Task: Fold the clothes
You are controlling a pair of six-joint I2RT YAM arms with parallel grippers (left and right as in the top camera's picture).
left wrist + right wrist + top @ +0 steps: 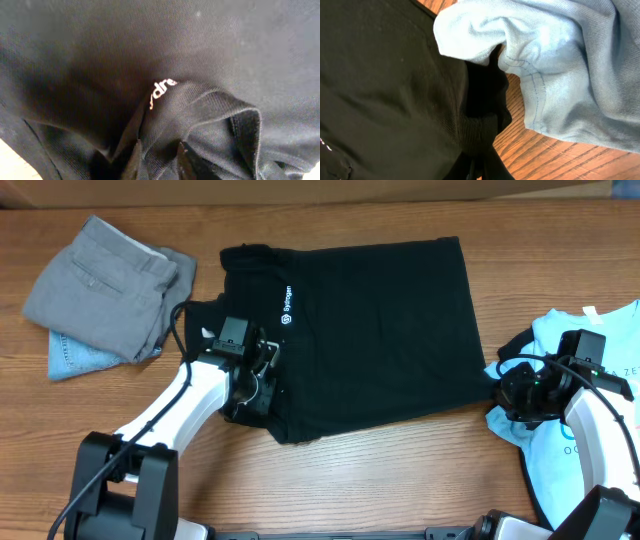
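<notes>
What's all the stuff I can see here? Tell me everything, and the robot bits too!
black short-sleeved cotton T-shirt: one, black with a small white logo, spread across the middle of the table
grey folded cloth trousers: one, grey, upper left of the overhead view
light blue denim garment: one, light blue, under the grey trousers, only an edge showing
pale blue soft T-shirt: one, pale blue, crumpled at the right edge
brown wooden table: one, brown, under everything
left claw: one, black, closing on the black T-shirt
right claw: one, black, shut on the black T-shirt's edge
</notes>
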